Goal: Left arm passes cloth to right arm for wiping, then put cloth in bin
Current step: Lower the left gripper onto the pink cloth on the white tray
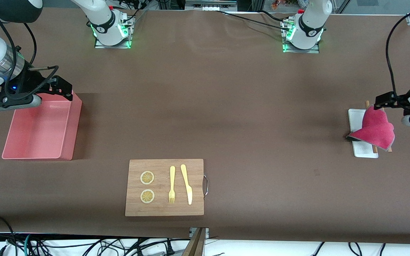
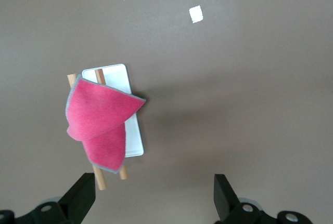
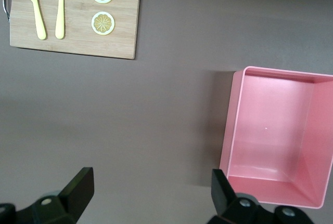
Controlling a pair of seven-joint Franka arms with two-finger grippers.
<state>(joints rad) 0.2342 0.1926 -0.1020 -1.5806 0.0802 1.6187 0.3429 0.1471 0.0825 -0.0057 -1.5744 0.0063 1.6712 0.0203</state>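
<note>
The left gripper (image 1: pixel 381 101) hangs in the air at the desk edge on the left arm's end, its two black fingers (image 2: pixel 78 199) spread wide apart with nothing between them — the jaws are open and empty. Just beneath it lies the small soft crimson-pink cloth with grey edging (image 1: pixel 375 128), folded over itself and draped across a small flat white rectangular tray (image 1: pixel 356 117) and two thin wooden sticks (image 2: pixel 100 180) that lie beside and partly on the tray; in the left wrist view the cloth (image 2: pixel 100 122) touches no finger. A small white scrap (image 2: pixel 195 14) lies well apart from the tray on the brown desk covering (image 1: pixel 226 106). The right gripper (image 1: pixel 59 87) hovers at the right arm's end of the desk, over the rim of the pale pink rectangular plastic tub (image 1: pixel 69 135) that faces the robots' bases; its fingers (image 3: pixel 78 188) likewise stand wide apart, holding nothing. The tub (image 3: pixel 231 130) has upright walls and nothing inside it. Near the middle of the desk edge closest to the front camera rests a rectangular wooden board with a metal handle (image 1: pixel 196 209) — it carries two round lemon slices (image 1: pixel 147 177), a yellow plastic fork (image 1: pixel 172 185) and a yellow plastic knife (image 1: pixel 187 185), fork and knife side by side, the slices toward the right arm's end.
</note>
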